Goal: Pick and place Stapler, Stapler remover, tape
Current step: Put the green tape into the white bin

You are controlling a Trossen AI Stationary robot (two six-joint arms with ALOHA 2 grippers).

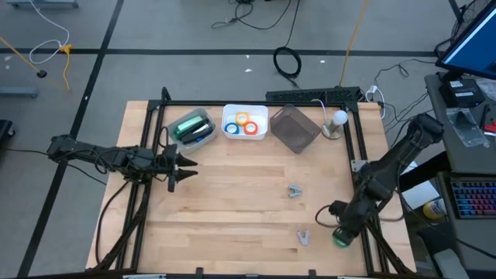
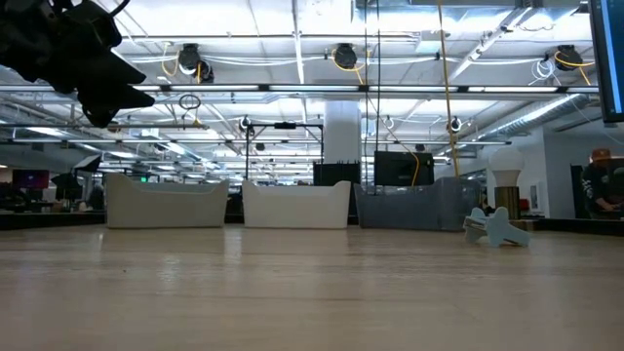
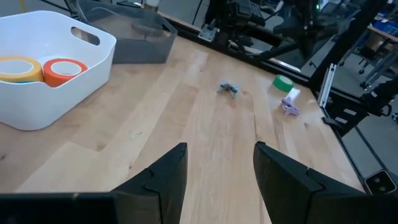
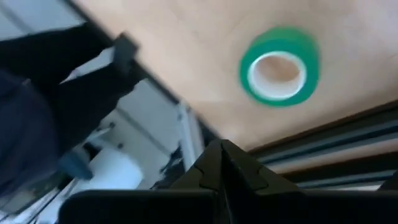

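Closed right gripper (image 4: 222, 163) jaws, glossy green tape ring (image 4: 280, 66), left gripper (image 3: 219, 171) jaws open

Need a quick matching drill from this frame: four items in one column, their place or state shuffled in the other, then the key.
Items:
1. green tape roll
2. orange tape roll
3. left gripper
4. right gripper

Place or state:
A. inside the white bin
B. fingers shut, nothing between them
C. lying on the table at its right front corner
D. fingers open, over bare wood on the left

Pairs: 1-C, 2-A, 3-D, 4-B
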